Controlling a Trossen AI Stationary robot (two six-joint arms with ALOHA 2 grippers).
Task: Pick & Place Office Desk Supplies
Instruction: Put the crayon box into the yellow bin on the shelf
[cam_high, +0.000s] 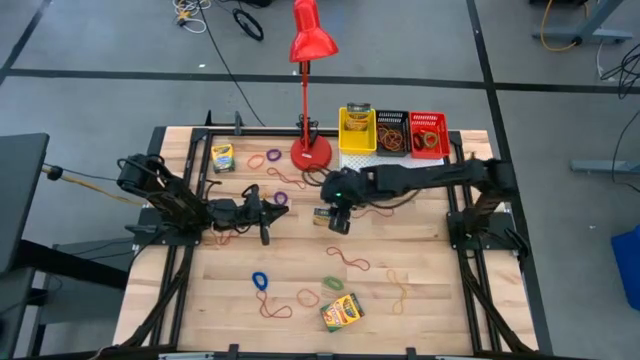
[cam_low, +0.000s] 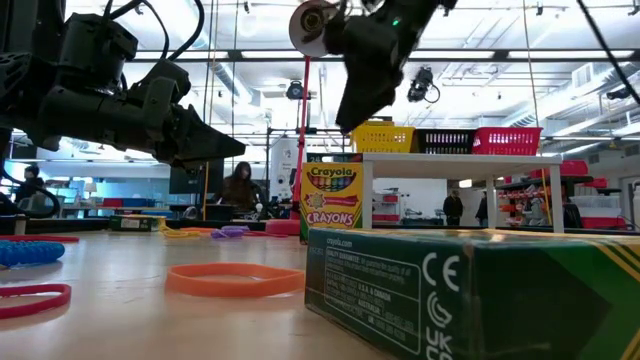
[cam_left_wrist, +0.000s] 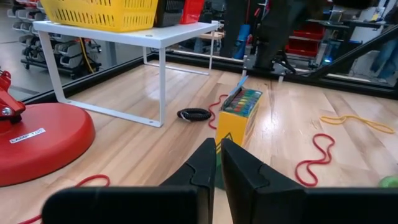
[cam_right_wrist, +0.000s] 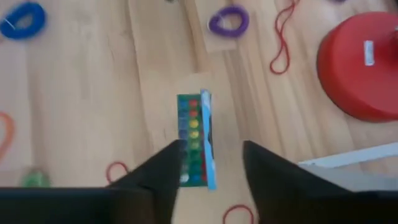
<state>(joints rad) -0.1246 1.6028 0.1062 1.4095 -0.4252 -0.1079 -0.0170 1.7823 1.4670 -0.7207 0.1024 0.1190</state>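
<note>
Right wrist view: right tool open, apparently straddling crayon box.

Overhead, table-level and both wrist views share one crayon box.

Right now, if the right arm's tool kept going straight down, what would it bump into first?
Probably the crayon box standing on the table: the right tool hangs over it, fingers apart, one to each side. Its height above the box is hard to judge.
</note>
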